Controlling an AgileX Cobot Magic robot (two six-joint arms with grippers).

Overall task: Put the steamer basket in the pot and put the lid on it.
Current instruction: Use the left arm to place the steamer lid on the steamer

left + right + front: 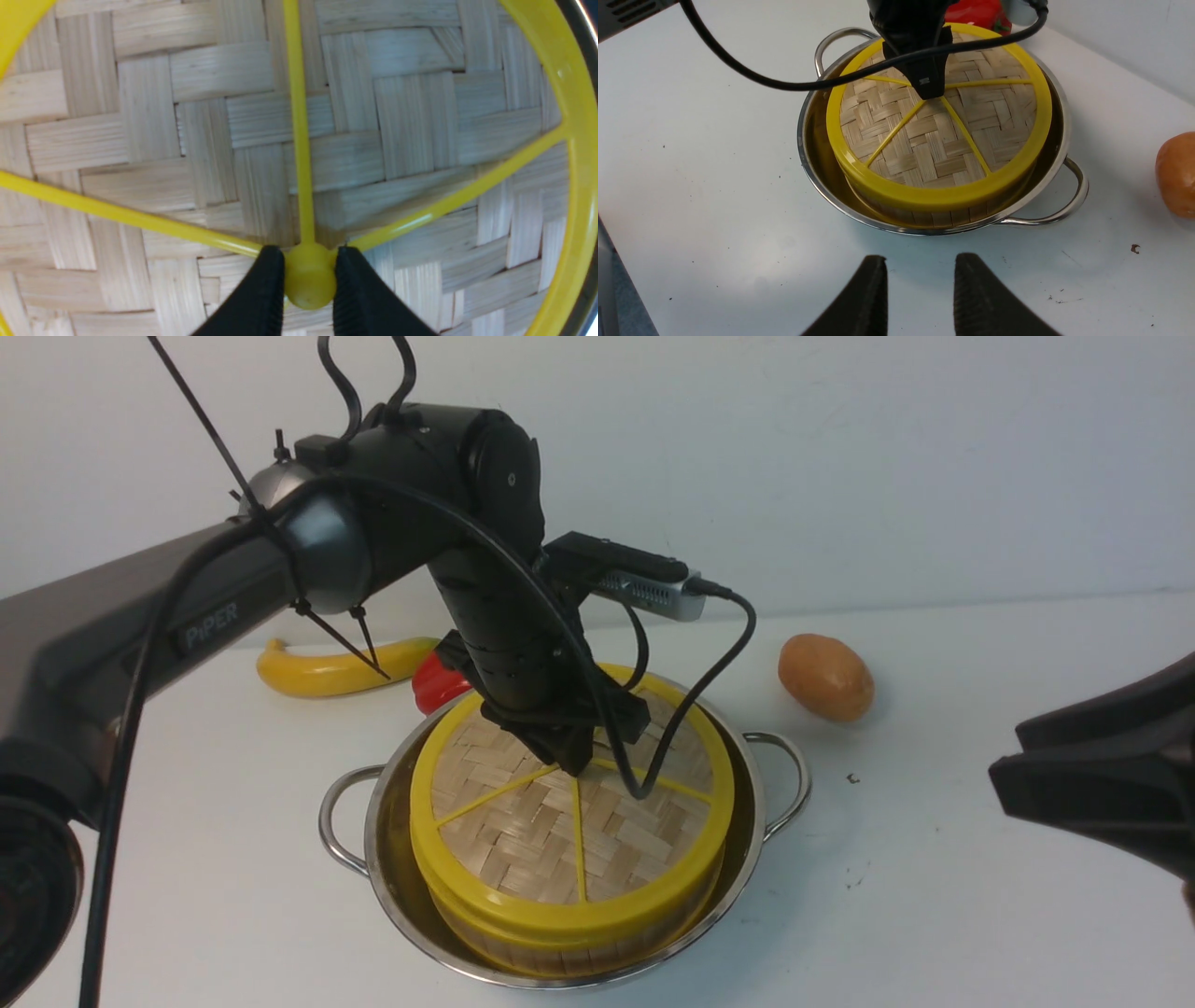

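Front view: from between the two arms, facing forward and down across the worktop (934, 896), middling range, whole pot (378, 859) and lid (523, 831) in frame. Left wrist view: very close, straight down past the left claw (309, 254) onto the lid's weave. Right wrist view: farther off, from high up, past the right claw (920, 261) down onto the pot and lid. Shared by all three: lid spokes; by front and right wrist: pot, potato (826, 677).

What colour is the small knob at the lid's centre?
Yellow, like the spokes of the lid; the knob shows best in the left wrist view.
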